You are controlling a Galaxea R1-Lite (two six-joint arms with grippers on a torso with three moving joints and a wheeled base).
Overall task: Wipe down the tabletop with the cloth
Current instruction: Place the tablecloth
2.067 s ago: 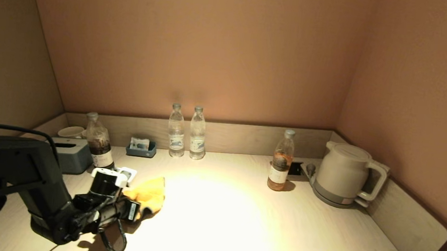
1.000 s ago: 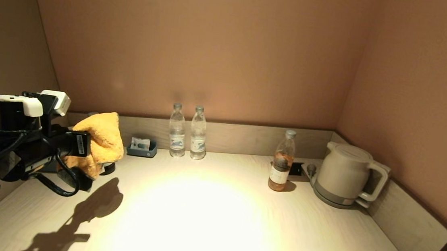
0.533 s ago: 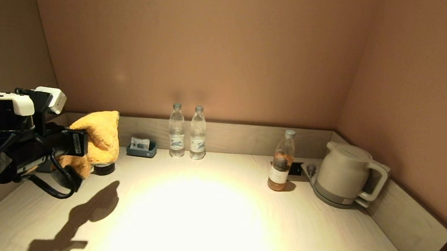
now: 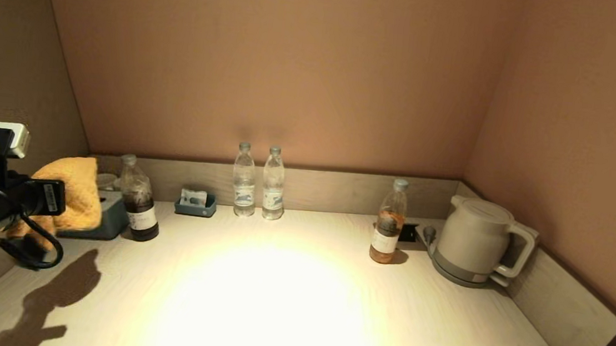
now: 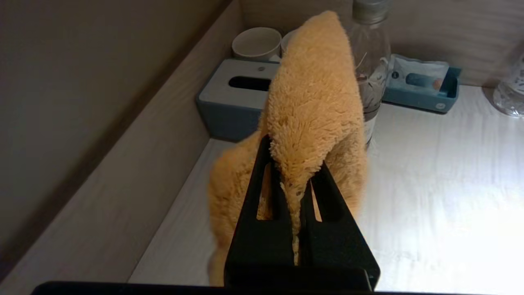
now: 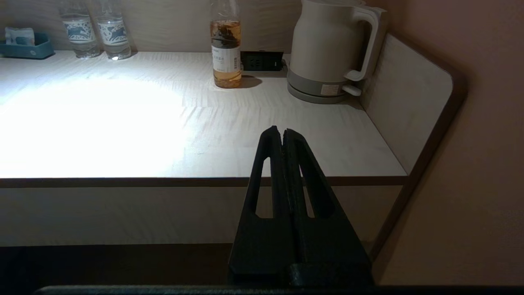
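Note:
My left gripper (image 4: 63,199) is raised above the far left of the pale wooden tabletop (image 4: 286,294) and is shut on a fluffy orange cloth (image 4: 69,196). In the left wrist view the cloth (image 5: 315,106) is pinched between the black fingers (image 5: 262,172) of the gripper (image 5: 295,164) and hangs clear of the tabletop (image 5: 430,184). My right gripper (image 6: 281,132) is shut and empty, parked above and in front of the table's front edge (image 6: 163,180); it does not show in the head view.
At the back left stand a grey tissue box (image 4: 109,217), a dark bottle (image 4: 138,200) and cups (image 5: 256,43). A small blue tray (image 4: 195,203), two clear water bottles (image 4: 258,182), a tea bottle (image 4: 387,222) and a white kettle (image 4: 475,240) line the back. Walls close three sides.
My left gripper lifted the cloth off the tabletop, then carried it left and back, uncovering the dark bottle. The right arm has not moved.

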